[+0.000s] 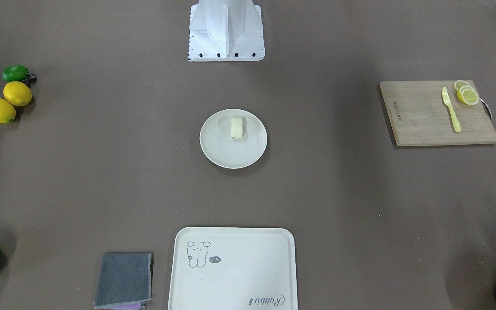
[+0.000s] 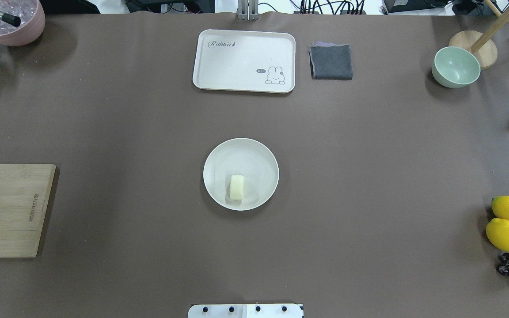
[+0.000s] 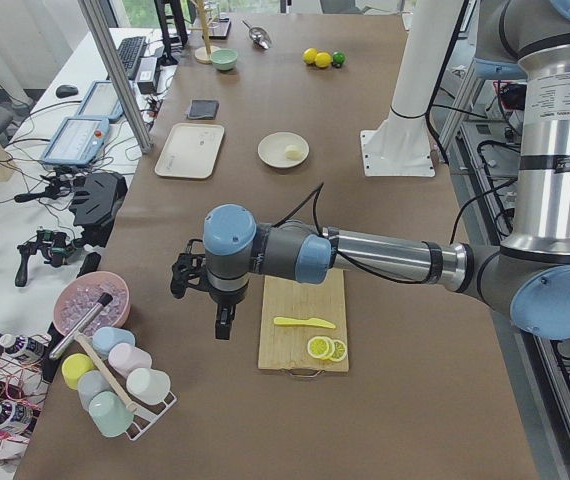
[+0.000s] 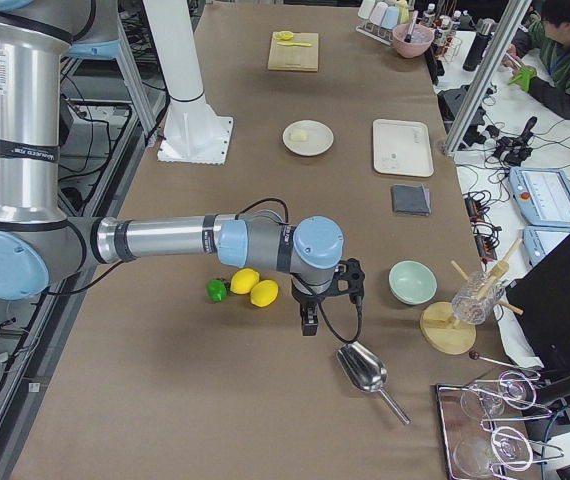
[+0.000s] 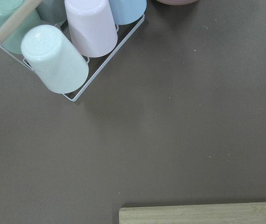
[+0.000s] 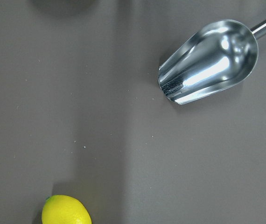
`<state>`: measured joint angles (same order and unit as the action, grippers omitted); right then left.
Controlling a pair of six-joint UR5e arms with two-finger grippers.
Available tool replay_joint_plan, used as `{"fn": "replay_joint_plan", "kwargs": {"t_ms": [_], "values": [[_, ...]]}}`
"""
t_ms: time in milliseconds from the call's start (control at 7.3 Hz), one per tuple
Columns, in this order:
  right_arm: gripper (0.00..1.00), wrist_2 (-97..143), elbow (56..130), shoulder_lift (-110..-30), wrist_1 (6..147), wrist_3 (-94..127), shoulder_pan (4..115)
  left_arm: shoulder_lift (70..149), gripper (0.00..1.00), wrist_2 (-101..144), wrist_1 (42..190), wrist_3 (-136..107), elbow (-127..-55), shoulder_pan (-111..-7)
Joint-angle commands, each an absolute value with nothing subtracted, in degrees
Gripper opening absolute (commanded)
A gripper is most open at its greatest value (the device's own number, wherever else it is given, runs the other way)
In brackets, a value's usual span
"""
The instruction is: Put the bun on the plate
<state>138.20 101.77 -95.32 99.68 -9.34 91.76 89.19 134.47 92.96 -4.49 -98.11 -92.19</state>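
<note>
Looking down, we find the bun (image 2: pixel 236 187) lying on the plate (image 2: pixel 254 154), in the middle of the tabletop (image 2: pixel 369 176). The left end effector (image 3: pixel 223 325) and right end effector (image 4: pixel 309 322) hang far off; fingers apart or together, we cannot tell.

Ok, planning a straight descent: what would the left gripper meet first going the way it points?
Probably bare table. The left gripper points straight down, between the cutting board and the cup rack; neither seems directly beneath it, though depth is unclear.
</note>
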Motion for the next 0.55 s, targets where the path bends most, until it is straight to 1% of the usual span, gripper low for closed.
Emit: {"fn": "replay_joint_plan", "kwargs": {"t_ms": [0, 411], "values": [[1.00, 138.43, 101.95, -95.27, 99.58, -9.40, 91.76, 88.86, 0.98, 134.47, 92.90, -4.75, -97.91, -92.20], [1.00, 138.43, 102.22, -95.27, 99.58, -9.40, 91.76, 88.86, 0.98, 134.38, 92.90, -4.83, -97.74, -92.11]]}}
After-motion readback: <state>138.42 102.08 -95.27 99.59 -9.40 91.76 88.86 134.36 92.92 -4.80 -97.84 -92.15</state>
